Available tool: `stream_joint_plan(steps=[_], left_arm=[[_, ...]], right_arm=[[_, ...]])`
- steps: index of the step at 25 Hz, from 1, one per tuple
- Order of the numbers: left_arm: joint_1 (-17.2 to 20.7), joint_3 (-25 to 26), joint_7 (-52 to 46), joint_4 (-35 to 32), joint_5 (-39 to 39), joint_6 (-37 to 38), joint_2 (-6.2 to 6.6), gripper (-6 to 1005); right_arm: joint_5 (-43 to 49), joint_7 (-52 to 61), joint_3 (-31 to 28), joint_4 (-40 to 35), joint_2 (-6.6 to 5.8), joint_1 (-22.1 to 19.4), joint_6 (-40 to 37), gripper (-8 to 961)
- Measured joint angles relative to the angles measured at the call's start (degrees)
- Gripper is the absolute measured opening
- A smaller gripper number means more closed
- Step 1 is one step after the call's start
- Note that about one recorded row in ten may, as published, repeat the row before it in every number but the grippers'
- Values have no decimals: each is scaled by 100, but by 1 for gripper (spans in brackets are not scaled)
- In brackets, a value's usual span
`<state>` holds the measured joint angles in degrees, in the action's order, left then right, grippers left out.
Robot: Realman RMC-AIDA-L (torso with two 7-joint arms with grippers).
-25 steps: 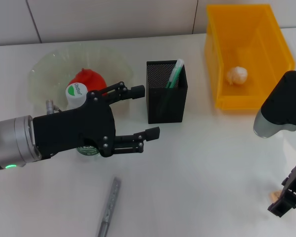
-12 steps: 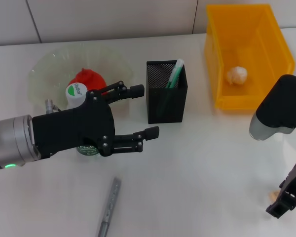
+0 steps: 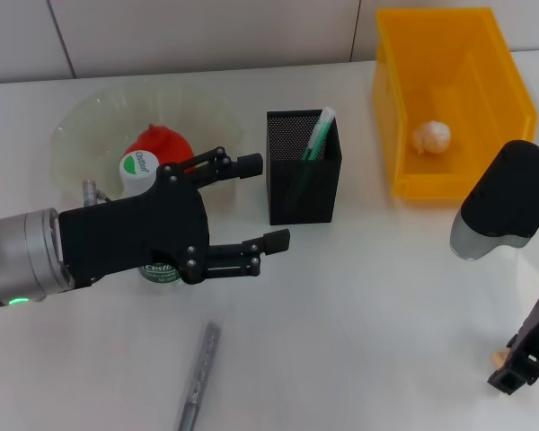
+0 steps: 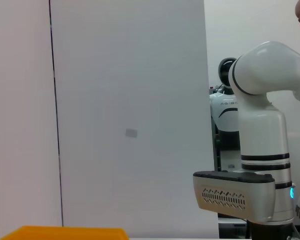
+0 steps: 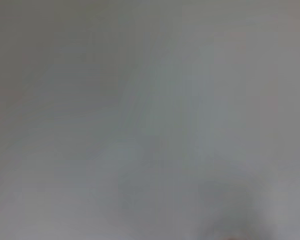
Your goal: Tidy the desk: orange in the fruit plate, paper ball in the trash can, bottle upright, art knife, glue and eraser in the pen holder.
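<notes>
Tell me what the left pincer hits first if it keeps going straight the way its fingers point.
Most likely the pen holder. The left pincer, open, points across the desk toward the mesh holder's lower front. Its height above the table is hard to judge, so it might pass just in front instead.

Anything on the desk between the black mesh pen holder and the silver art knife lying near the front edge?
Head view: only bare white desk between the black mesh pen holder and the silver art knife. The left gripper's open fingers hover beside that stretch.
</notes>
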<state>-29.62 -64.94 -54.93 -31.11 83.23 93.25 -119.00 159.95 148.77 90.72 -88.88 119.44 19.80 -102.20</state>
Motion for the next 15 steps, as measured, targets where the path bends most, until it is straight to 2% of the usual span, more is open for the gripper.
stream_joint_plan(steps=[8,15], left_arm=[[-26,0,0,0,0,0,8,861],[-27,-1,6,0,0,0,8,861]], right_arm=[[77,50,47,20,0,-2,33,534],[91,88,69,0,0,19,53,437]])
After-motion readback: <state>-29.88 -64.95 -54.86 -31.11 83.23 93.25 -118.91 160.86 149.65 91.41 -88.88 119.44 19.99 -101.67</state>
